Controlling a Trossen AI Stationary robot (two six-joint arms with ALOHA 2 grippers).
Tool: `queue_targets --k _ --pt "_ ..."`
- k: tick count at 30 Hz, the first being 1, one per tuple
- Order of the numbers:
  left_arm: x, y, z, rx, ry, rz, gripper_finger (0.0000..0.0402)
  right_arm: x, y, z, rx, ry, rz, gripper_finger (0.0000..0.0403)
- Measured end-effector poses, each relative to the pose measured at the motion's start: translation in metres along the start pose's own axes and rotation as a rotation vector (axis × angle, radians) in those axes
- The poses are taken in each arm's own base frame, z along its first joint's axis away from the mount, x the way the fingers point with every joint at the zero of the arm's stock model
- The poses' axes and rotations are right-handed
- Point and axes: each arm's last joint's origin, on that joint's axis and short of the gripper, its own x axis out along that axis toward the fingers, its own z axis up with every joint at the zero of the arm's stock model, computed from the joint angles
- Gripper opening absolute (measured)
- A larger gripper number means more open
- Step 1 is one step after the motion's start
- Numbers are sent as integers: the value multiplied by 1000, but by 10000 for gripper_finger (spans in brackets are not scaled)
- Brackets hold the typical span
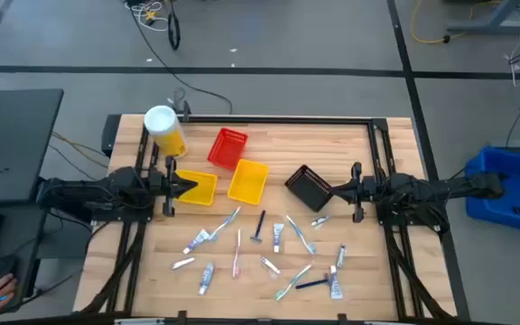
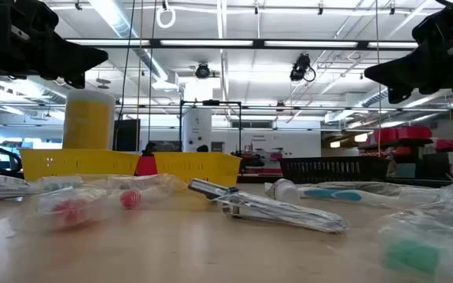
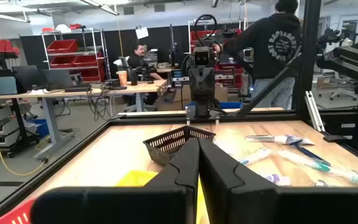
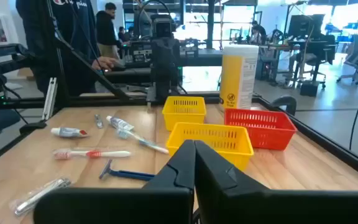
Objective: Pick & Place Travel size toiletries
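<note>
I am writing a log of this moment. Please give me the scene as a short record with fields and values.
left gripper: shut, raised beside a yellow bin
right gripper: shut, raised beside the black bin
bins: two yellow, a red bin and a black one, all empty
toiletries: scattered on the table in front of the bins, none picked
canister: yellow canister, white lid, far left corner

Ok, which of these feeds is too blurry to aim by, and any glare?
Low view: the nearest wrapped toiletries and the green-tinted packet are badly out of focus, only the clear-wrapped nail clipper mid-table is sharp, and ceiling strip lights glare. High view: evenly lit and sharp. Both wrist views: usable, with bright windows behind in the right one.
</note>
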Motion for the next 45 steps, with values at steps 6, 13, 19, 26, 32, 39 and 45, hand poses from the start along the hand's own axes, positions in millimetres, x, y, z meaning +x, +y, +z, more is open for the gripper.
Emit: queue_targets --k 6,13,19,26,32,39,45 --pt "0 0 0 -18 -1 0 16 0 0 0 25 0 0 5" --pt "0 0 1 8 -12 0 16 0 0 5 46 -49 1 5" --pt "0 -1 1 -84 -13 -34 16 0 0 10 81 -103 -2 5" --pt "0 -1 1 -148 -11 -45 25 -1 -4 14 81 -142 -127 5" --pt "0 0 3 -195 -30 -19 65 1 -4 17 139 -181 -117 23" --pt "0 0 7 -182 -60 -2 121 10 1 23 211 -245 -22 63" --pt "6 1 11 -185 -9 36 144 24 3 24 180 -258 -16 94"
